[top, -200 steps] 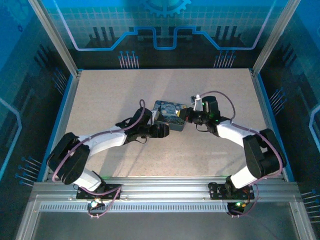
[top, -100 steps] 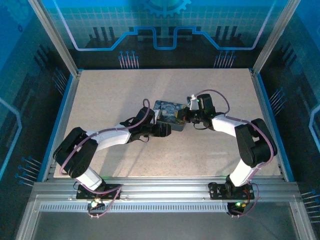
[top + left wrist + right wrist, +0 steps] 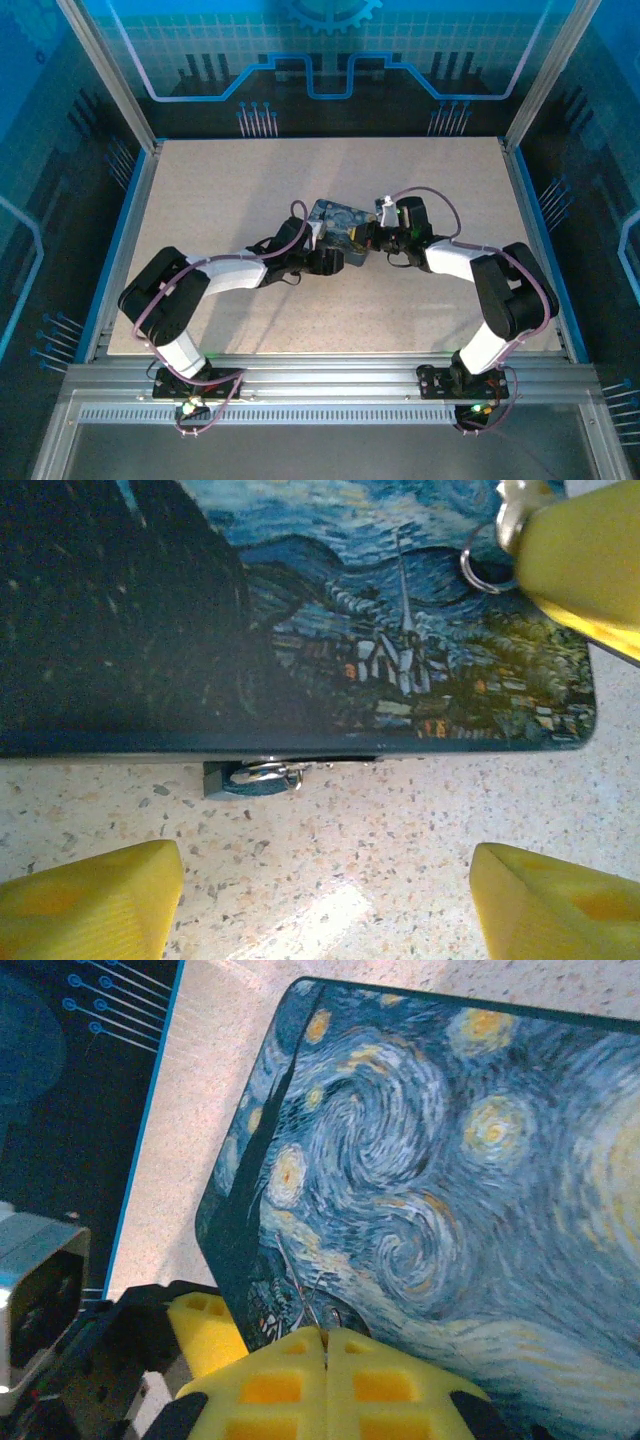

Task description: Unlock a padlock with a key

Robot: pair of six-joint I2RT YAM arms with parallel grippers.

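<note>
The padlock lies on the worktop, tucked against the near edge of the tin. My left end effector gapes wide just in front of it, gripping nothing. The key, with its ring, hangs over the tin's lid, pinched in my right end effector, which is clamped tight.

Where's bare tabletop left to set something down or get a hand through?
Free: far strip of the table behind the tin; both far corners; near strip between the arms. Crowded: around the tin, left tool facing the padlock, right tool pinching the key at its right side.
</note>
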